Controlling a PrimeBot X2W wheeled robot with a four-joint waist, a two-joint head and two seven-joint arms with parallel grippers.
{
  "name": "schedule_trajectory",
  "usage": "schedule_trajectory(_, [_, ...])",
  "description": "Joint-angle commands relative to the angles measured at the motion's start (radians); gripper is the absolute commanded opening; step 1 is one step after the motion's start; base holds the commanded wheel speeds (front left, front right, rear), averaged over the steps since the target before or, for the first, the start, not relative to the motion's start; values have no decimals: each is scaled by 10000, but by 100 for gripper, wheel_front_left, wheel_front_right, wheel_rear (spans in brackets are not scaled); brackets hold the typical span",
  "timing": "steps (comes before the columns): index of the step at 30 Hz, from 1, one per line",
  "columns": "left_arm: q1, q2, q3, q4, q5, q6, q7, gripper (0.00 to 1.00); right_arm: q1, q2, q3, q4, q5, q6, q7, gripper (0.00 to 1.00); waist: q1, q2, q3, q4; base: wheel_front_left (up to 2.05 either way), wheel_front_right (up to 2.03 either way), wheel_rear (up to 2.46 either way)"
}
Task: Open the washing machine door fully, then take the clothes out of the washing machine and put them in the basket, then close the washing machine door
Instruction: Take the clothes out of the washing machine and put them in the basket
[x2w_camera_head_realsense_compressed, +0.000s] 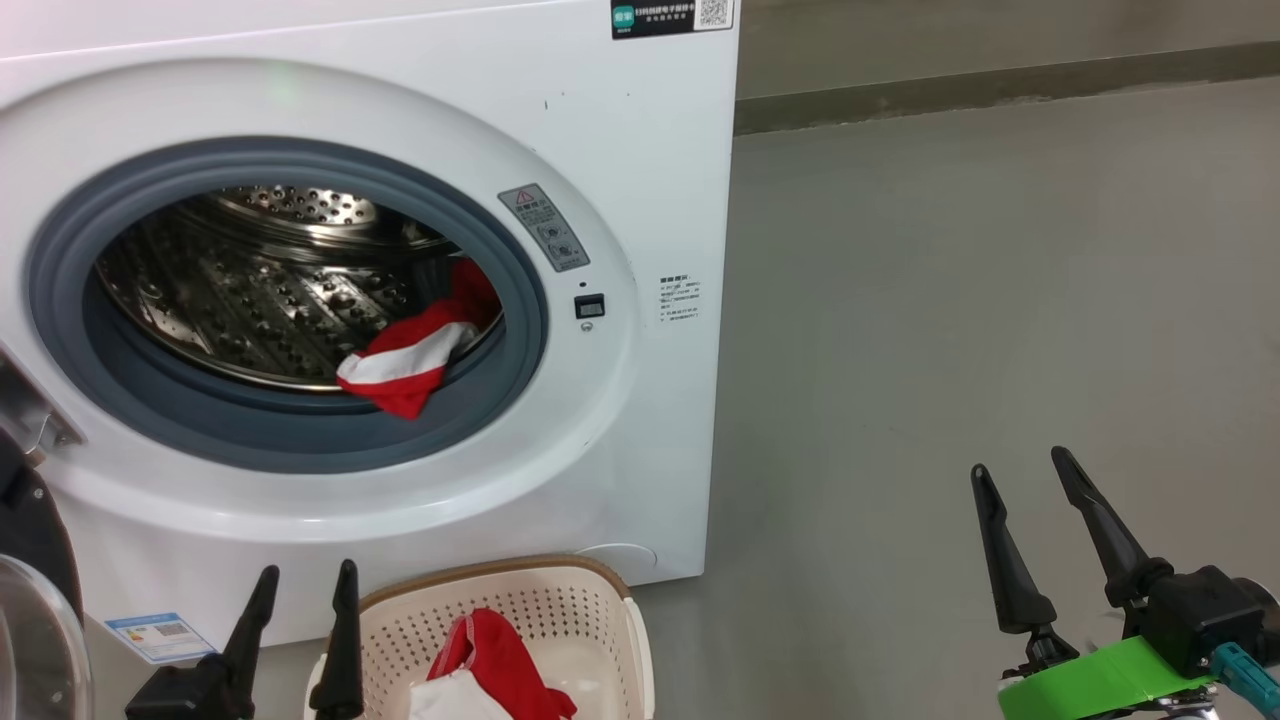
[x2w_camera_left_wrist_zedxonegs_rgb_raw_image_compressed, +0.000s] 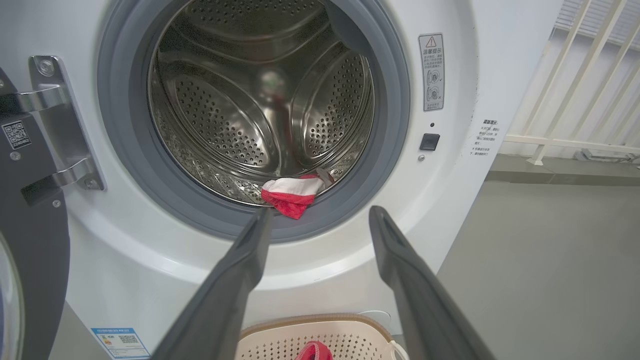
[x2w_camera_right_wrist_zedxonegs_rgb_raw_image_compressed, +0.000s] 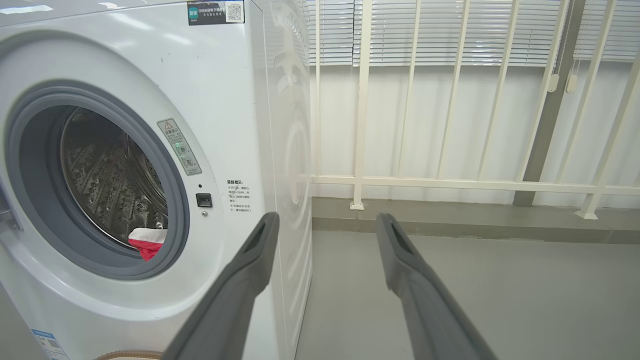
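Floor (x2w_camera_head_realsense_compressed: 950, 300) grey, smooth | railing (x2w_camera_right_wrist_zedxonegs_rgb_raw_image_compressed: 450, 182) cream | left hand (x2w_camera_head_realsense_compressed: 308, 570) spread | right hand (x2w_camera_head_realsense_compressed: 1020, 462) spread

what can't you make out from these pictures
- washing machine door: cut off by the left edge in the head and left wrist views; how far open is unclear.
- basket: cut by the head view's bottom edge; contents partly unseen.
- clothes: grey ring hides their right part in the head view.
- labels: too small to read.

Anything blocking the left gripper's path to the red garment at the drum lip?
Nothing visible. The door is swung aside, the open left gripper points at the red garment on the grey seal; the basket sits below.
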Motion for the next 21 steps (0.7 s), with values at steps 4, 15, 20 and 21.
schedule_trajectory(4, [-98,107,336,-275,84,-58,-120,100,-147,-107,255,-223,-90,65,-63,100,0,0,15,-47,0,0,0])
schedule_trajectory(15, [-134,103,341,-313,36,-60,-120,100,-182,-136,268,-250,-97,65,-63,100,0,0,115,-22,0,0,0])
schedule_trajectory(20, [-297,102,261,-142,-44,-31,-120,100,-218,-157,277,-284,-112,65,-63,100,0,0,298,46,0,0,0])
schedule_trajectory(21, [-383,102,255,-74,-11,-32,-120,100,-241,-165,307,-271,-103,65,-63,100,0,0,338,53,0,0,0])
